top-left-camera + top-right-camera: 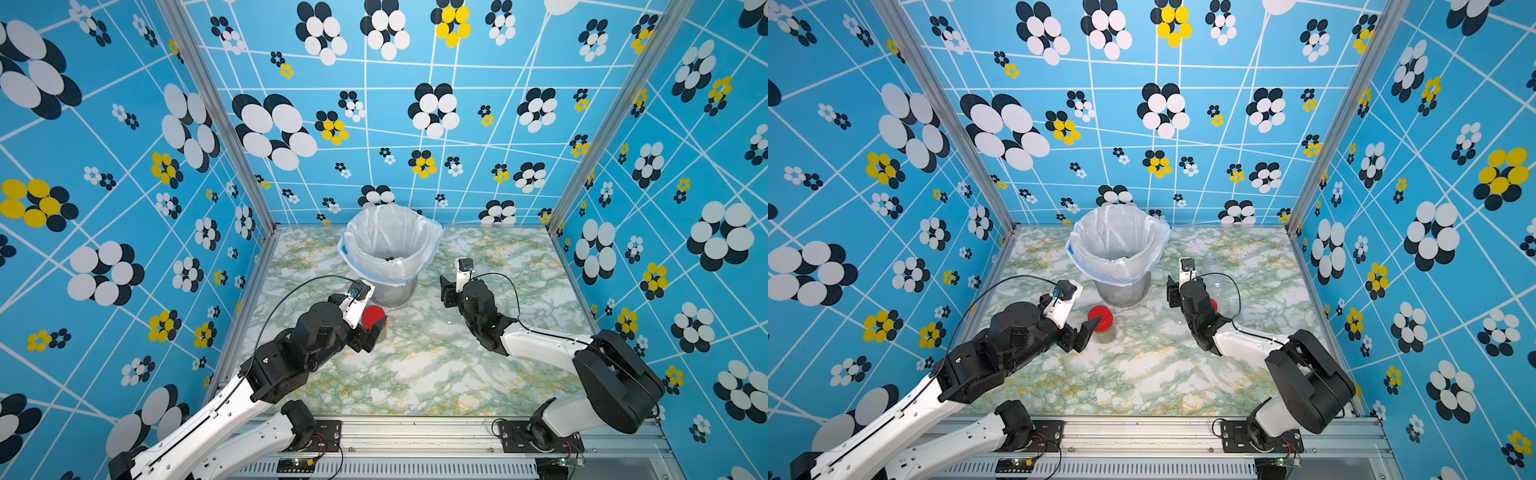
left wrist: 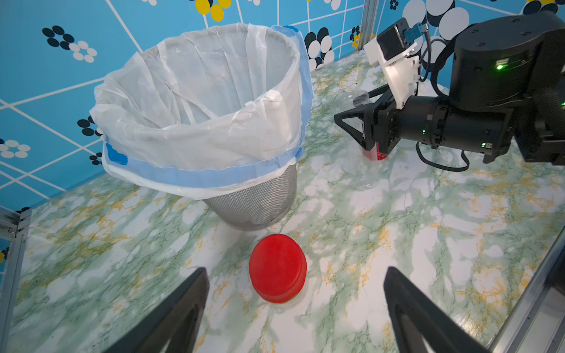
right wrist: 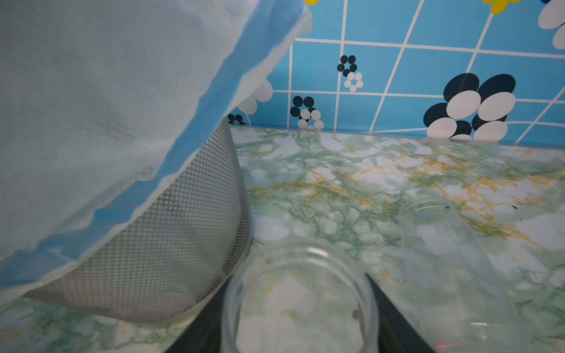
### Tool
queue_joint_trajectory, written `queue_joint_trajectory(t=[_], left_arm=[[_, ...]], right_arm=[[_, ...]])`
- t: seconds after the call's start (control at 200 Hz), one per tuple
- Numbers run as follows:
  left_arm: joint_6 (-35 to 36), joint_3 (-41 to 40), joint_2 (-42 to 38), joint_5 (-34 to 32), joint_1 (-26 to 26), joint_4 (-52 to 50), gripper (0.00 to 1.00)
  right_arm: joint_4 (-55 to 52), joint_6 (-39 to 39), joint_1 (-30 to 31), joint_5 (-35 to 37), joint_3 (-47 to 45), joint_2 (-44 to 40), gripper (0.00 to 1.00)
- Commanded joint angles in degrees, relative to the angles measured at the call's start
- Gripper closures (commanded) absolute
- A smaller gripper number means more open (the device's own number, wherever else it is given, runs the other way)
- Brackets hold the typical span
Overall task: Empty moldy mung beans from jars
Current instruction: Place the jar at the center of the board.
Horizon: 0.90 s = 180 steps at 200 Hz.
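Note:
A short jar with a red lid stands on the marble table in front of the bucket. A greenish-grey layer of moldy mung beans shows under its lid. My left gripper is open, its fingers wide on either side of this jar and apart from it. My right gripper is low beside the bucket, its fingers against the walls of a clear lidless jar that looks empty. Beside that a clear jar lies on its side, also empty.
The grey mesh bucket lined with a white bag stands at the back middle, between the two arms. A red lid lies on the table under my right gripper. Blue patterned walls close three sides.

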Motion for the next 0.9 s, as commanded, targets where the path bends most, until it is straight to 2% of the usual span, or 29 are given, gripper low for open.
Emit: queue_joint_trajectory(t=[0.0, 0.16, 0.305, 0.445, 0.595, 0.655, 0.81, 0.894], left_arm=[[-0.8, -0.9, -0.9, -1.5, -0.3, 0.4, 0.08], [0.3, -1.4, -1.2, -2.3, -0.4, 0.1, 0.08], [1.2, -1.7, -1.1, -2.9, -0.3, 0.6, 0.08], [1.5, -1.9, -0.4, -2.5, -0.3, 1.0, 0.08], [0.2, -1.9, -0.5, -3.4, -0.2, 1.0, 0.07], [-0.4, -2.1, -0.8, -3.3, -0.3, 0.6, 0.06], [-1.2, -4.1, -1.7, 1.9, -0.2, -1.6, 0.04], [-1.8, -6.3, -2.7, 3.2, -0.3, -2.8, 0.02]], right_arm=[[6.1, 2.4, -1.1, 1.7, 2.8, 4.4, 0.35], [5.3, 2.3, -1.4, 1.8, 5.5, 7.5, 0.34], [0.3, 2.0, -1.4, 2.0, 7.3, 6.9, 0.47], [-3.3, 2.1, -1.6, 1.3, 8.5, 6.1, 0.42], [-8.4, 2.1, -1.6, -2.3, 8.6, 1.3, 0.40], [-9.8, 2.6, -1.6, -5.7, 7.1, -2.3, 0.36], [-13.8, 2.2, -0.3, -25.1, 1.9, -13.3, 0.31], [-18.2, 2.8, 1.0, -28.7, 0.5, -18.6, 0.23]])
